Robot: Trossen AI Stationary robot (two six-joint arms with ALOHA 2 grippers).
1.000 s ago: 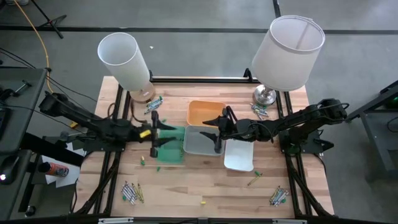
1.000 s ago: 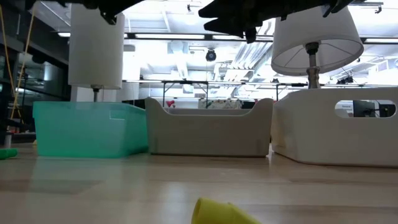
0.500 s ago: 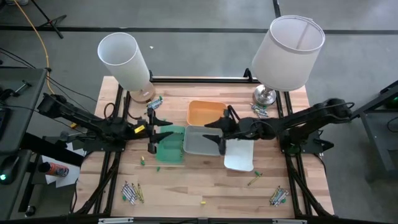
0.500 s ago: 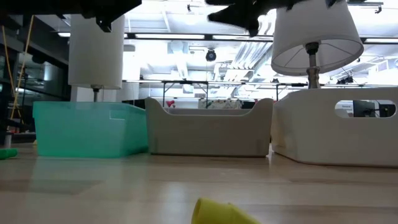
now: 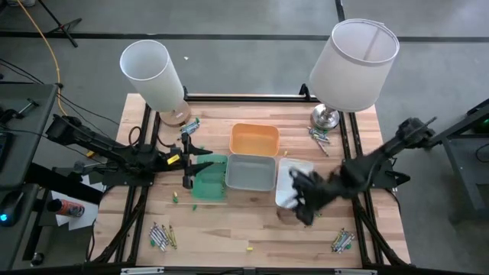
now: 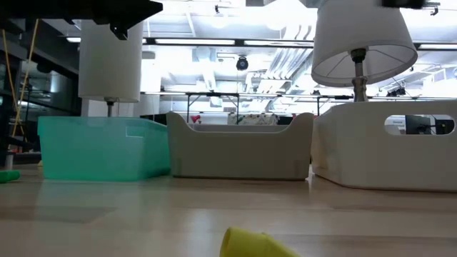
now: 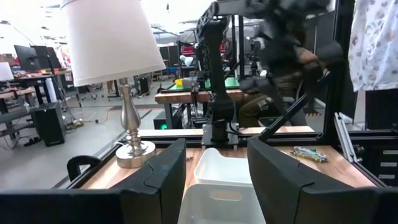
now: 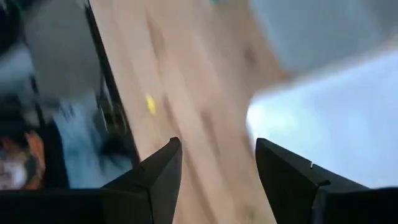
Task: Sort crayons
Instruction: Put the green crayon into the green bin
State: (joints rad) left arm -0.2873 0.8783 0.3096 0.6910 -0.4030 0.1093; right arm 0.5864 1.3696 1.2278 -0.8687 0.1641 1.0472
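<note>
Crayons lie in small heaps near the left lamp (image 5: pixel 189 126), near the right lamp (image 5: pixel 319 136) and at the near corners (image 5: pixel 162 237) (image 5: pixel 342 242). Loose ones include a green one (image 5: pixel 174 198) and a yellow one (image 5: pixel 248 247), which also shows in the low view (image 6: pixel 250 243) and the right wrist view (image 8: pixel 150 104). My left gripper (image 5: pixel 191 163) is open and empty above the green tray's left end (image 5: pixel 208 183). My right gripper (image 5: pixel 302 205) is open, empty and blurred, above the white tray's near edge (image 5: pixel 294 179).
An orange tray (image 5: pixel 254 139), a grey tray (image 5: pixel 250 172), the white tray and the green tray stand together mid-table. Two lamps stand at the far corners, left (image 5: pixel 153 75) and right (image 5: pixel 353 65). Bare wood lies along the near edge (image 5: pixel 244 229).
My right gripper has swung fast from above the grey tray toward the table's near edge and right, to the white tray's near edge, turning as it went. My left gripper has barely moved. The trays and crayons have stayed put.
</note>
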